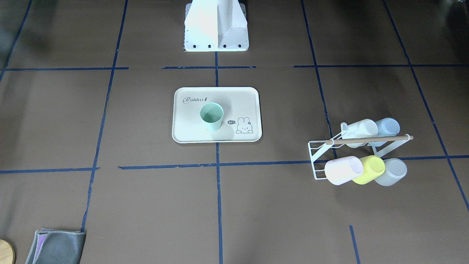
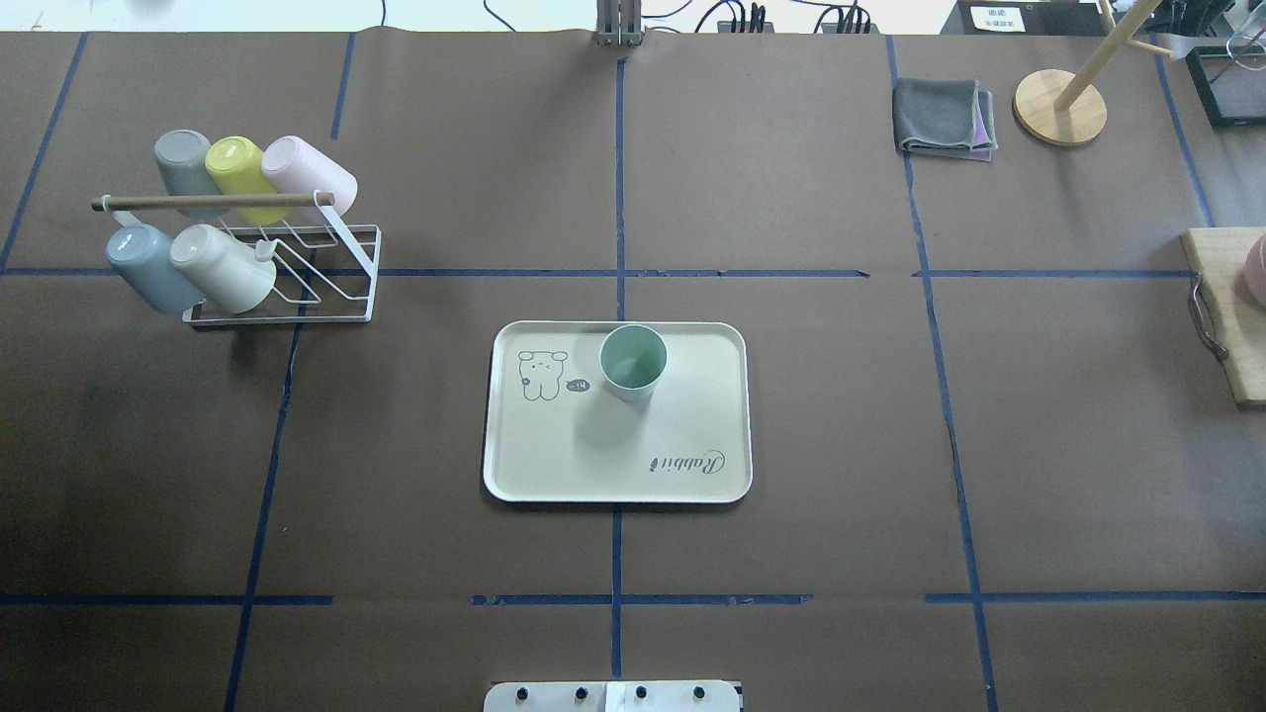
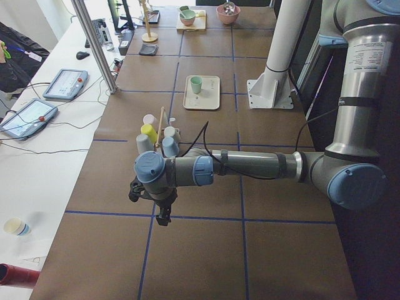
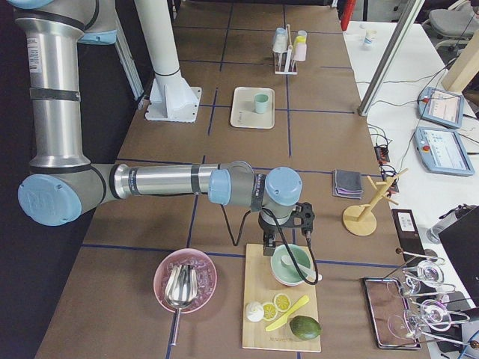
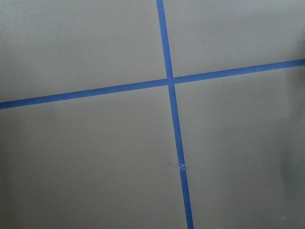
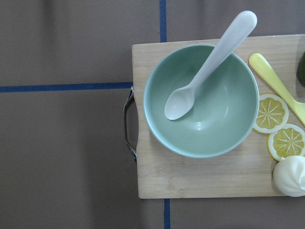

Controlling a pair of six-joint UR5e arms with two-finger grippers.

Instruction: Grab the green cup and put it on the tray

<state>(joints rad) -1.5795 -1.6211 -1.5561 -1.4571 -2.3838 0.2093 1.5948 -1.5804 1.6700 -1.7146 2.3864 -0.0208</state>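
Note:
The pale mint-green cup [image 1: 211, 116] stands upright on the cream "Rabbit" tray [image 1: 190, 126] at the table's middle. Both also show from overhead, the cup [image 2: 633, 362] near the far rim of the tray [image 2: 593, 455]. No gripper shows in the overhead or front views. My left gripper [image 3: 164, 217] hangs over bare table at the left end, far from the tray; it is open. My right gripper [image 4: 269, 247] hangs over a cutting board at the right end; it is open too.
A white wire rack [image 2: 326, 287] holding several pastel cups stands at the far left. A grey cloth [image 2: 945, 117] and a wooden stand [image 2: 1060, 107] sit at the far right. The cutting board [image 6: 190, 181] holds a green bowl [image 6: 224, 129] with a spoon.

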